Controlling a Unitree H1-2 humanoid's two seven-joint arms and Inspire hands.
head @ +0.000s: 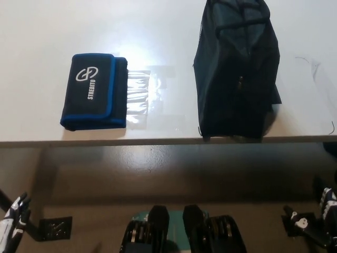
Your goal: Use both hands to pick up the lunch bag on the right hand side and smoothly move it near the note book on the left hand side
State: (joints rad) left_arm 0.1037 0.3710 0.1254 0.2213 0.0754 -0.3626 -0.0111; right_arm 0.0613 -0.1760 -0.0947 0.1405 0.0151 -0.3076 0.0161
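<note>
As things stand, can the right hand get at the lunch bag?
Probably yes. The right hand sits low, below the table edge, not touching anything. The lunch bag stands near that edge on its side, with nothing between them.

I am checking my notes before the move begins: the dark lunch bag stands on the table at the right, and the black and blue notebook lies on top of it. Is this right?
Not quite. The head view shows the notebook lying flat on the table at the left, apart from the lunch bag, not on top of it. The rest is right.
</note>
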